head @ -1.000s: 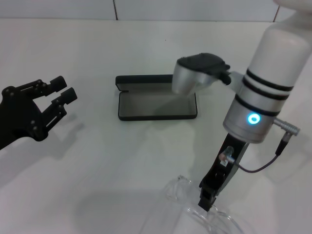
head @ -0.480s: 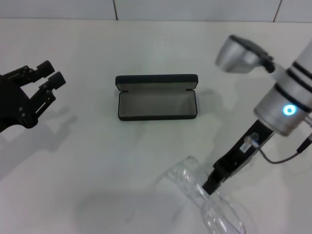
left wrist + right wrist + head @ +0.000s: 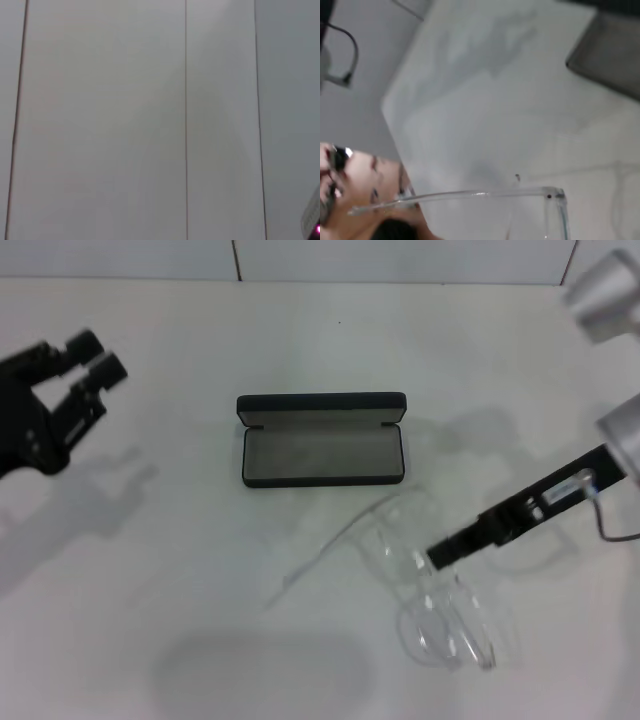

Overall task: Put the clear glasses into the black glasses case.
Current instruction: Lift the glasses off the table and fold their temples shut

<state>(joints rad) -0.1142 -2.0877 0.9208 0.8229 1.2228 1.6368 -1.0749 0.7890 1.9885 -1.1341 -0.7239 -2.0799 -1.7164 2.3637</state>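
Note:
The black glasses case (image 3: 320, 445) lies open at the table's centre, grey lining up and lid toward the back. The clear glasses (image 3: 432, 608) hang in the air in front of the case and to its right, one temple arm sticking out to the left. My right gripper (image 3: 442, 552) is shut on their frame. The right wrist view shows a clear temple arm of the glasses (image 3: 470, 194) close up and a corner of the case (image 3: 612, 55) beyond. My left gripper (image 3: 92, 355) hovers open at the far left, away from both.
The white table (image 3: 180, 540) carries a soft shadow in front of the case. A tiled wall runs along the back. The left wrist view shows only pale panels (image 3: 125, 125).
My right arm has swung out to the right and carried the glasses up and back toward the case. The left gripper has drifted left and farther back.

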